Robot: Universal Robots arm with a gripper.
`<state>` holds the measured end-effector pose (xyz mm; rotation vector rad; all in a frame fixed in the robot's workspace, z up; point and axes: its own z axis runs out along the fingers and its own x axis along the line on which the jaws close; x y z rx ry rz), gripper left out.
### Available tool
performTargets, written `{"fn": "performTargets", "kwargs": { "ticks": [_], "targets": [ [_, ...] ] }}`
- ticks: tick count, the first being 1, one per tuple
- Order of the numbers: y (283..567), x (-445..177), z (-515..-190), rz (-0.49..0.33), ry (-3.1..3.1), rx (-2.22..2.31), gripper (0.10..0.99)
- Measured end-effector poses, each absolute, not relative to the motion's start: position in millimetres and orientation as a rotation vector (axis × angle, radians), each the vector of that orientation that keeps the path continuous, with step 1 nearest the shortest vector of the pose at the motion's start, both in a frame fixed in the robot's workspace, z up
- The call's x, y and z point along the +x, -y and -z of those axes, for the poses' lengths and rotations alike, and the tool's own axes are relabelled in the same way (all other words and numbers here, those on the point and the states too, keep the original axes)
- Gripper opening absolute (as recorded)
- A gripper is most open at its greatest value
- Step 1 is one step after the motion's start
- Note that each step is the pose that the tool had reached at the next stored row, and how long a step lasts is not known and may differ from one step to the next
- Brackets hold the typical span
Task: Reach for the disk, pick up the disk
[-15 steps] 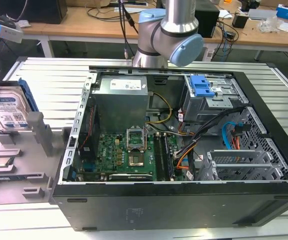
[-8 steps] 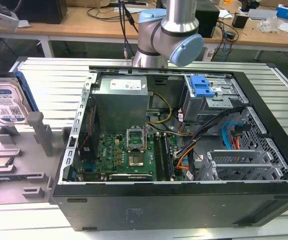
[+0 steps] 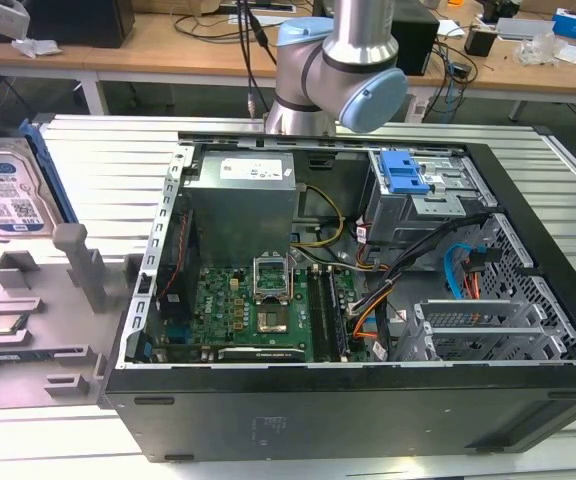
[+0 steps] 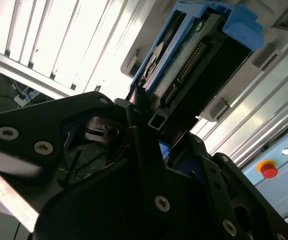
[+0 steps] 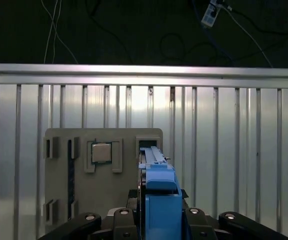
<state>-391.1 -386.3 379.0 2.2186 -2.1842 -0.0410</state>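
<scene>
Because held edge-up above the grey holder (image 5: 59,200), straddling the disk (image 5: 154,165) from above with gripper (image 5: 161,222); clamped.

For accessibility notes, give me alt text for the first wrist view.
Blue-railed disk is held on edge above a grey holder, black pincer flanking it. A square chip sits in the holder beside it, on a ribbed metal table.

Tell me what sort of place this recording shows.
Likely an electronics or robotics lab: an opened computer case lies on a slatted metal table, with cable-strewn wooden desks behind it.
</scene>
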Motion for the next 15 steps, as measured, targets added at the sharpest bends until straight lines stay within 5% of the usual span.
{"fn": "performTargets", "kwargs": {
  "ticks": [15],
  "targets": [
    [386,-390,-415,0.041,2.184,2.219,0.369]
  ]
}}
